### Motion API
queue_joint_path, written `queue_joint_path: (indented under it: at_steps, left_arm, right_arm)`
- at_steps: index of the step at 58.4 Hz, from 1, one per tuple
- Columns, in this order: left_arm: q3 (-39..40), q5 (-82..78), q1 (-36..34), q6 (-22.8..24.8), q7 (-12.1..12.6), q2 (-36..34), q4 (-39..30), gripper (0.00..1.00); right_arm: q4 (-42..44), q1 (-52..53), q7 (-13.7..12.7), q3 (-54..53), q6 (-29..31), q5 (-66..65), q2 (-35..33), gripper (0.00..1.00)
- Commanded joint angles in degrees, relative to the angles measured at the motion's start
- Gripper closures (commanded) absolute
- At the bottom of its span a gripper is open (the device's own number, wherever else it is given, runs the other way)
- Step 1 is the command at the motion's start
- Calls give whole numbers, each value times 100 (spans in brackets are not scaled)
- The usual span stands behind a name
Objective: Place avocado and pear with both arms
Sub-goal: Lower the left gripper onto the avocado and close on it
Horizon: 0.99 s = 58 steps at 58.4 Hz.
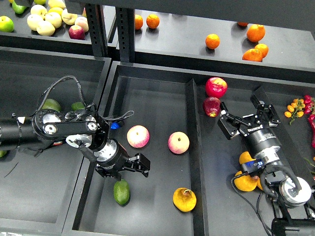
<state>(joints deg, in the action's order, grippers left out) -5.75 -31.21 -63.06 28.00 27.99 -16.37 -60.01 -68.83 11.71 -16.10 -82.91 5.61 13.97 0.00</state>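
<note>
A: Head view, status?

B: Left gripper [132, 167] sits low centre-left of frame, over the left end of the middle dark bin [157, 93]. Fingers spread, nothing between them. The smooth oval mid-green avocado [121, 191] lies on the bin floor just below it, apart from the fingers.

A: Pear?

B: Plump yellow-orange pear with a brown bruised patch [184, 199] lies in the same bin, bottom centre of frame, right of the avocado and well apart from it. Two pink-yellow round apples [138, 136] [178, 142] sit above, mid-frame, near each other but not touching.

A: Right side?

B: Right gripper [243, 116] is at centre-right of frame, in the right-hand bin. Jaws wide apart, holding nothing. Two dark red apples [216, 87] [211, 106] lie just to its upper left; the lower one is near the left finger, contact unclear. Yellow-orange fruit [244, 181] lies lower down against the arm, partly hidden by it.

A: Anything else?

B: Darker green avocados [52, 104] in the left bin, partly behind the left arm. Upper shelf: oranges [255, 33] at upper right, pale yellow fruit pile [46, 20] at upper left. Small orange cherry tomatoes [295, 108] at the right edge.
</note>
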Motion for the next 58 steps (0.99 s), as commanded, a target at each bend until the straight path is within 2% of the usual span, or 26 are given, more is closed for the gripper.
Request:
queue_joint_path:
  at_steps: [1, 17, 32, 58]
  left_arm:
    - [-303, -25, -171, 0, 1, 275, 235, 1]
    - [-972, -96, -180, 0, 1, 696, 630, 1]
    - [-1157, -34, -154, 0, 1, 1294, 1334, 1]
    - [-1324, -43, -136, 0, 1, 1102, 1519, 1]
  right_arm:
    - [28, 147, 1, -23, -34, 0, 0, 0]
    - [-43, 173, 1, -59, -17, 0, 0, 0]
    - [-113, 138, 1, -67, 27, 18, 0, 0]
    - [-192, 15, -7, -67, 45, 26, 0, 0]
